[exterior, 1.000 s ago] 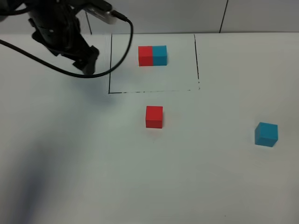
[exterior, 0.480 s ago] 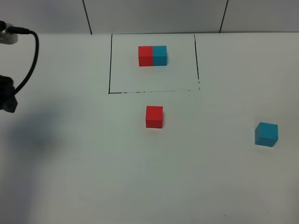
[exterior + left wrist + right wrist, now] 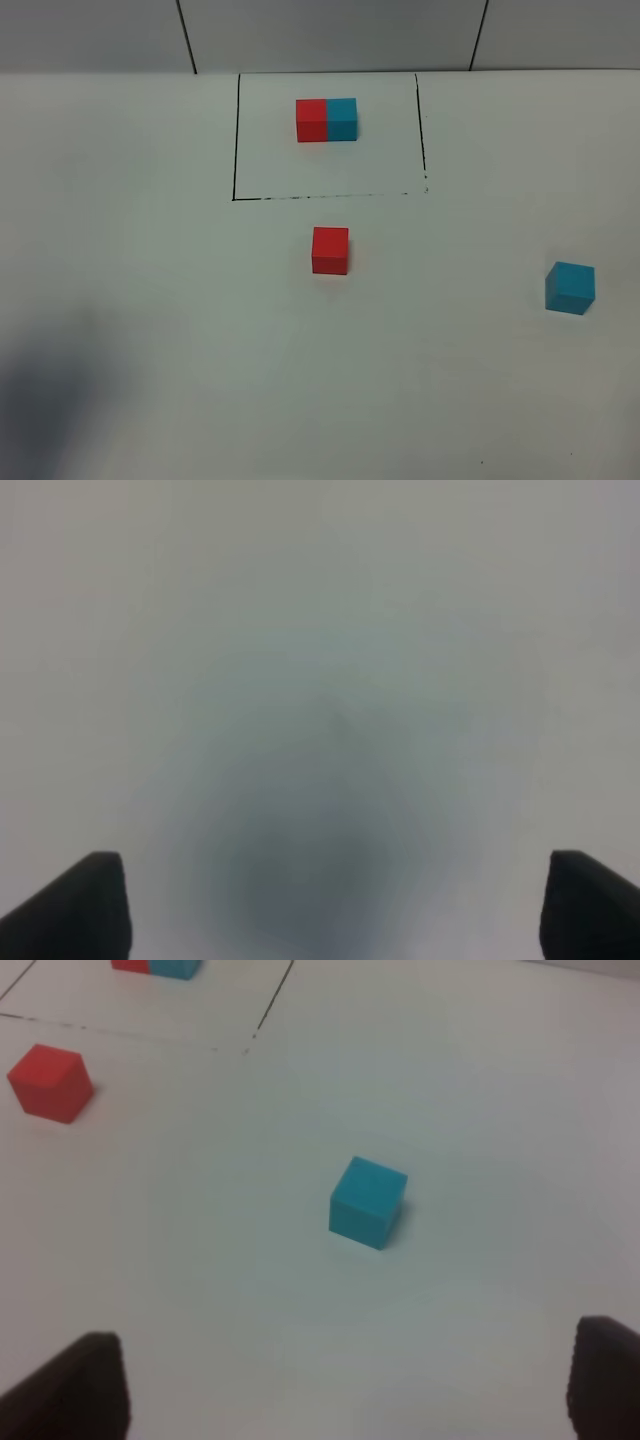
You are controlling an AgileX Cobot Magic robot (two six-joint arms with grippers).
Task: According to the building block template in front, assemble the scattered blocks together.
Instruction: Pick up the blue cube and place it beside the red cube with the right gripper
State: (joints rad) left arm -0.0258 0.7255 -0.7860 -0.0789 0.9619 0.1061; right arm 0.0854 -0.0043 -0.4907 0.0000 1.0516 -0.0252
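1. Tabletop (image 3: 480, 400): one, white and matte. It carries every item below. A soft dark shadow (image 3: 50, 390) lies over its near-left corner. Behind its far edge is a pale wall (image 3: 330, 30) with two dark vertical seams.
2. Black drawn rectangle (image 3: 236, 140): one, thin-lined, at the far middle of the tabletop. The left, right and near sides are visible, and the near side is faint and broken. Contents: one item, the template pair.
3. End effectors: two.
   - Left end effector (image 3: 332, 860): two dark fingertips set wide apart over blurred bare tabletop, nothing between them, gripping nothing.
   - Right end effector (image 3: 348, 1360): two dark fingertips equally wide apart, nothing between them, gripping nothing. The cyan cube sits ahead of it, well apart.
4. Building block template (image 3: 327, 120): one pair, a red half on the left and a cyan half on the right, faces touching. It sits inside the rectangle toward its far side, clear of all the lines.
5. Loose cubes: two, equal in size, both outside the rectangle and resting flat.
   - Red cube (image 3: 330, 250): one, just in front of the rectangle's near line, roughly in line with the template.
   - Cyan cube (image 3: 570, 288): one, near the right edge, well apart from the red cube, slightly turned.
6. Cube tally: two red and two cyan, four in all.
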